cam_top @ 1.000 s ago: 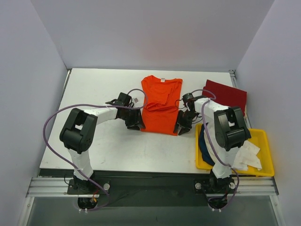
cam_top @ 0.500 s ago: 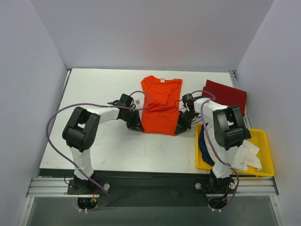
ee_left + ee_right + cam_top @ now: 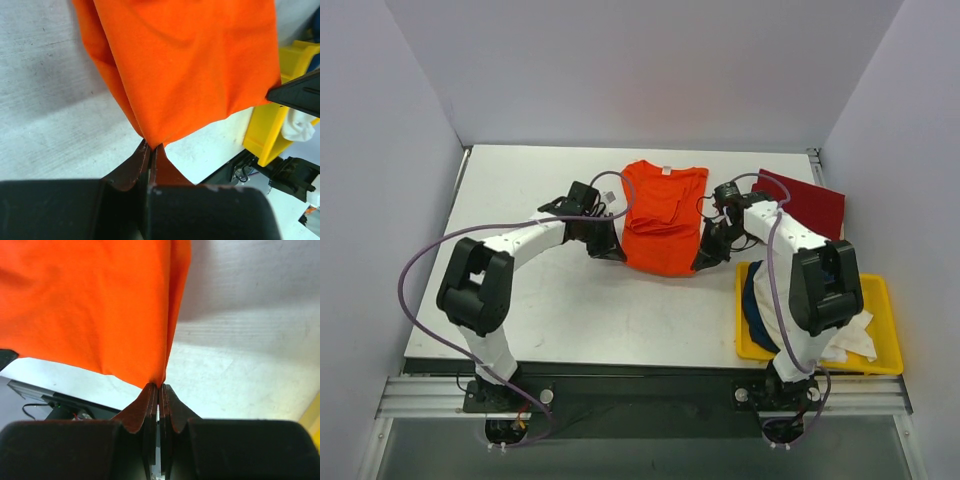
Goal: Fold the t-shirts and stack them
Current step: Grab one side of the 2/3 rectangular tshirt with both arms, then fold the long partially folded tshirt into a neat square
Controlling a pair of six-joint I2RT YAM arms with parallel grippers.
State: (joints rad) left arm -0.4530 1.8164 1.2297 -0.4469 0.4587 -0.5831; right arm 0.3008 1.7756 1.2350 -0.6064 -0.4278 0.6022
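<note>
A bright orange t-shirt (image 3: 662, 215) lies mid-table, its collar toward the far wall. My left gripper (image 3: 611, 250) is shut on its near-left hem corner, and the pinched cloth (image 3: 150, 142) rises from the fingertips. My right gripper (image 3: 706, 260) is shut on the near-right hem corner, where the orange cloth (image 3: 160, 382) is caught between the pads. The near hem hangs lifted off the table between the two grippers. A dark red t-shirt (image 3: 805, 200) lies folded at the far right. White cloth (image 3: 850, 325) and navy cloth (image 3: 752, 300) sit in the bin.
A yellow plastic bin (image 3: 885, 300) stands at the near right of the table, right beside my right arm. Grey walls close in the table on the left, far and right sides. Purple cables loop from both arms.
Both grippers closed on the orange shirt's near hem corners, then moved away from the table's front edge, lifting the hem and drawing it toward the collar.
</note>
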